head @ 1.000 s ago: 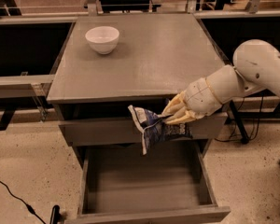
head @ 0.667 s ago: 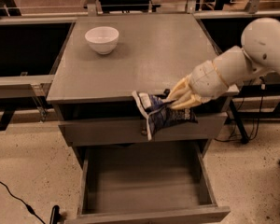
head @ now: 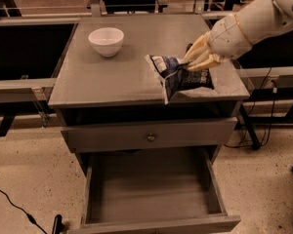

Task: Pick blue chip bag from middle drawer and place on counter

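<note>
The blue chip bag (head: 178, 77) hangs in my gripper (head: 198, 60), which is shut on the bag's upper middle edge. The bag is over the front right part of the counter (head: 112, 77), its lower end near the counter's front edge. I cannot tell whether it touches the surface. My white arm reaches in from the upper right. The middle drawer (head: 151, 191) stands pulled open below, with a bare plank floor.
A white bowl (head: 106, 41) stands on the counter's back left. The shut upper drawer front (head: 150, 136) with a round brass knob is above the open drawer. A black cable (head: 14, 206) lies on the floor at lower left. Dark tables flank the cabinet.
My gripper has lifted the blue chip bag from in front of the upper drawer up and back over the counter's front right part.
</note>
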`<state>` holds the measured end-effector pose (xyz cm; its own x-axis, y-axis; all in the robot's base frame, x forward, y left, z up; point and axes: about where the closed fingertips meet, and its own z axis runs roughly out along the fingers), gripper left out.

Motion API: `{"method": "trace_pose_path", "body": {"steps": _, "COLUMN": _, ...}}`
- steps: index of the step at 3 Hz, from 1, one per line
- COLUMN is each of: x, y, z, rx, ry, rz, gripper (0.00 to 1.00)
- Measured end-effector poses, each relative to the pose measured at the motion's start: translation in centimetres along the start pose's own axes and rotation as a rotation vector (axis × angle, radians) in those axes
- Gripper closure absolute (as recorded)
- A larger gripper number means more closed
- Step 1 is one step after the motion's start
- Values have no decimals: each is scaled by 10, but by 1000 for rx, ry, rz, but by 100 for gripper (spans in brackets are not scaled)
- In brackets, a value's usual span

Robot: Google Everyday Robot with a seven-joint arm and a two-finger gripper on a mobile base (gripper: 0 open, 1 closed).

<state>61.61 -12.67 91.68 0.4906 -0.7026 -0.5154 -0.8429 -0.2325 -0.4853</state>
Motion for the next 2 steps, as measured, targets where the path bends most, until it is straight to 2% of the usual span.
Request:
{"method": "trace_pose_path", "body": {"steps": 1, "x": 8, "y": -33, "z": -14, "rx": 55, "ry": 65, "rz": -6, "gripper": 100}}
{"method": "trace_pose_path", "body": {"steps": 2, "x": 24, "y": -50, "z": -15, "rx": 99, "ry": 122, "rz": -26, "gripper": 100}}
